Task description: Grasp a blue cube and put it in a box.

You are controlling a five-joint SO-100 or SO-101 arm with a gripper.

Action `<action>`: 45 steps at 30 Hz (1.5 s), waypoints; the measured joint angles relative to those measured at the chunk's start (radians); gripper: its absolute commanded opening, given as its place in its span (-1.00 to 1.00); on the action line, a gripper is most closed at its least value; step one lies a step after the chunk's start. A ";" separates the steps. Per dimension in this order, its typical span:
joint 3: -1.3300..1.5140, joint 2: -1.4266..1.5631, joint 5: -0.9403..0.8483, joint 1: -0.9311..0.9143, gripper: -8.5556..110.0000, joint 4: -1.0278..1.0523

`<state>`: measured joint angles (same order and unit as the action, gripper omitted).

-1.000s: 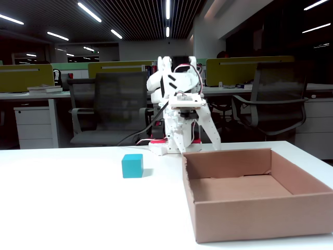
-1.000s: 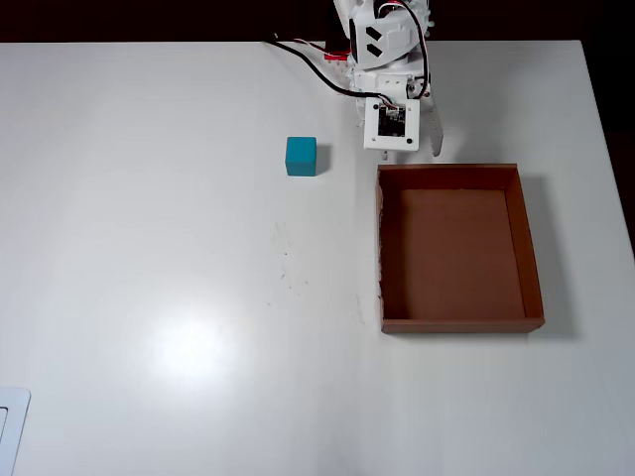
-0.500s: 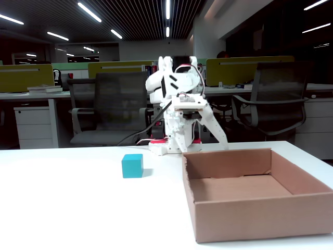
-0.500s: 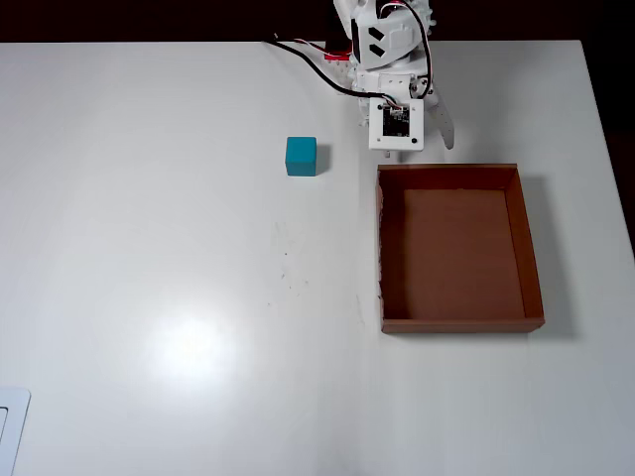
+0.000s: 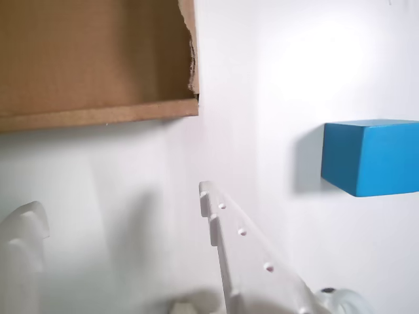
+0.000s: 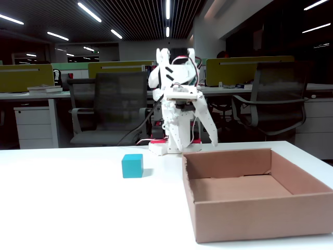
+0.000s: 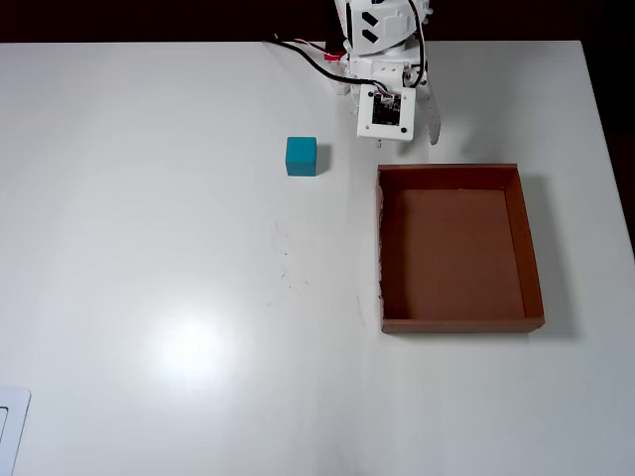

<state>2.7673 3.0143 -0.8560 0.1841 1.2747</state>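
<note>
The teal-blue cube (image 7: 301, 156) sits on the white table, left of the arm in the overhead view and to the upper left of the box. It shows left of the box in the fixed view (image 6: 132, 165) and at the right edge of the wrist view (image 5: 370, 157). The brown cardboard box (image 7: 382, 248) lies open and empty; it also shows in the fixed view (image 6: 260, 219), and its corner shows in the wrist view (image 5: 98, 116). My gripper (image 7: 407, 137) hangs open and empty above the table just behind the box's far wall, in the fixed view (image 6: 195, 141) and the wrist view (image 5: 118, 199).
The arm's base (image 6: 164, 146) stands at the table's far edge with cables (image 7: 308, 55) trailing from it. Office chairs (image 6: 106, 104) and desks stand behind the table. A white object (image 7: 10, 426) lies at the bottom left corner of the overhead view.
</note>
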 measured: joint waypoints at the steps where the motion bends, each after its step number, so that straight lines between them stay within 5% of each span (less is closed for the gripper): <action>1: -0.049 -0.041 -0.018 -0.015 -0.36 0.021; 13: -0.511 -0.420 -0.417 -0.325 -0.30 0.261; 26: -0.632 -0.623 -0.741 -0.623 -0.26 0.279; 45: -0.440 -0.876 -0.799 -0.801 -0.26 -0.201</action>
<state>2.3270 2.1384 -1.6552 -0.6167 1.0738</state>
